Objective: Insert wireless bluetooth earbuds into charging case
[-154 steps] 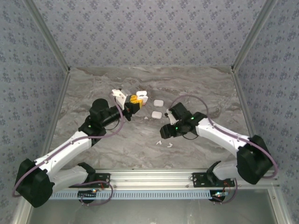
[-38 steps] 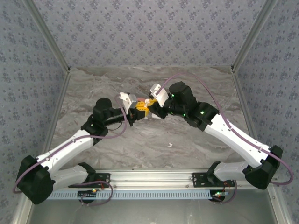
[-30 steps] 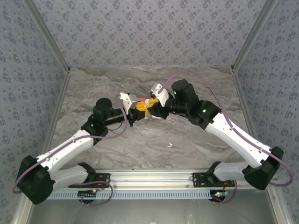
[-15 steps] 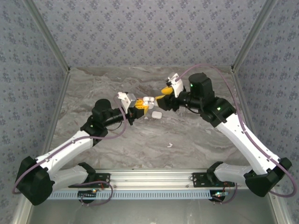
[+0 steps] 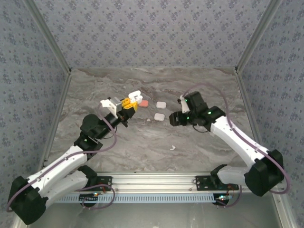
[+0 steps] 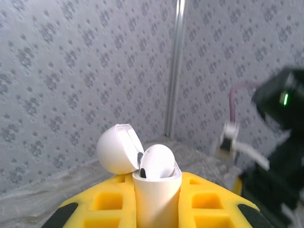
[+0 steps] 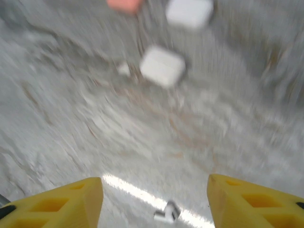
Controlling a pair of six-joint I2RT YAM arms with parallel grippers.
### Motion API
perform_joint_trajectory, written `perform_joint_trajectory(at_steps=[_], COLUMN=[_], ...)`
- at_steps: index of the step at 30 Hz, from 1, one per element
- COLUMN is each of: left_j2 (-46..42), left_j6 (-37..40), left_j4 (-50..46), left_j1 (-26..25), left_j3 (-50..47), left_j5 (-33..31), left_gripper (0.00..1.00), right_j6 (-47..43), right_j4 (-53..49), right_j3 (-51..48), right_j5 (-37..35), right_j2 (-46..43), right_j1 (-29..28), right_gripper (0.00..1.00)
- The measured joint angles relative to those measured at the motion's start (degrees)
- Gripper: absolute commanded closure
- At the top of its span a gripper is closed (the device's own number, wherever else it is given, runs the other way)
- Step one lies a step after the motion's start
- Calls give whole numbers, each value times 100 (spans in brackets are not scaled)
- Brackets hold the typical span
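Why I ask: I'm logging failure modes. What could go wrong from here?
The left hand holds the open charging case aloft; the seated earbud sits high and could drop out. The right hand is open near a loose earbud; that view is blurred, so a fast grab might miss or flick it away.

Both arms reach out over the table (image 5: pixel 142 147).
The left gripper (image 5: pixel 127 103) sits left of the table's middle, clamped on an open charging case (image 6: pixel 156 190). The right gripper (image 5: pixel 176 118) sits right of the middle, fingers wide apart.
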State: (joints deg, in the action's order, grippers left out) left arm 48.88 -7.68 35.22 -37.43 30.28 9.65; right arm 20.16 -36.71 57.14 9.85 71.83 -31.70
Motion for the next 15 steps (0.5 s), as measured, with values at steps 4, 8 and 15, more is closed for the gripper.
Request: perform_joint_trajectory(at_steps=[4,8,15], left_j2=[-90,-90,-90], left_j6=[-96,-140,-162], left_j4=[168,195,195], left_j1=[2,2,2], left_j3=[-74,-81,-81], left_j5=[-201,-289,-308], left_gripper=[100,100,100], right_j6=[319,450,466], right_j4=[-114,-192,-199], right_j3=[-479,-619,-592], right_j5=[-11,-166,-745], right_j2=[417,800,1405], right_j1=[-466,-767,-1069], right_gripper=[29,23,19])
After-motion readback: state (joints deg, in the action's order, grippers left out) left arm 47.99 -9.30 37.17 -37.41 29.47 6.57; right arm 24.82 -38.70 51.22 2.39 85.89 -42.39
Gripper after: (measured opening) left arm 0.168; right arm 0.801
